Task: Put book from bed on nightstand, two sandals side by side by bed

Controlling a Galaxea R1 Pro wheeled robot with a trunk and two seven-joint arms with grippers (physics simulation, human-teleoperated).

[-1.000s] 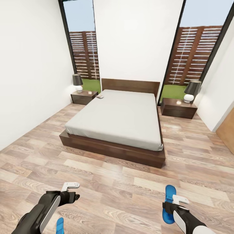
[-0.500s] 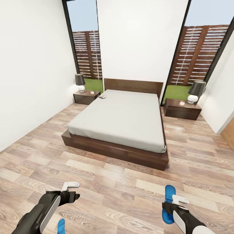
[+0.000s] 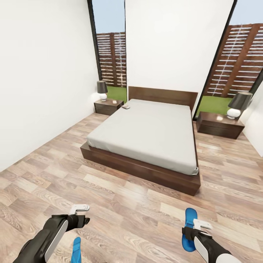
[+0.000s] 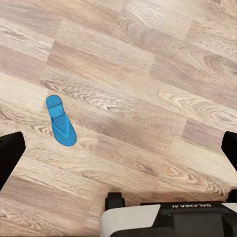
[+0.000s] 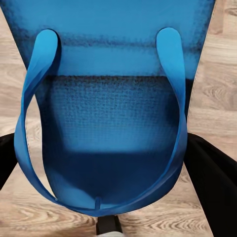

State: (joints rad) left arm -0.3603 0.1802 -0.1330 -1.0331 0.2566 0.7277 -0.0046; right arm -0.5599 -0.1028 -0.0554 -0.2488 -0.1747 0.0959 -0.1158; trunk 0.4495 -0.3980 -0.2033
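Blue sandal sat clamped in my right gripper, left gripper gaped empty, other sandal floored, book unmoved

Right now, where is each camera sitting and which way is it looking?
Head view: up on the robot's head, looking forward and down at the bed, the floor and both arms.
Left wrist view: by the left claw, looking down at a blue sandal on the floor; dark fingers at the edges.
Right wrist view: by the right claw, very close to the held sandal.
Shared: head and left wrist views both show the sandal on the floor.
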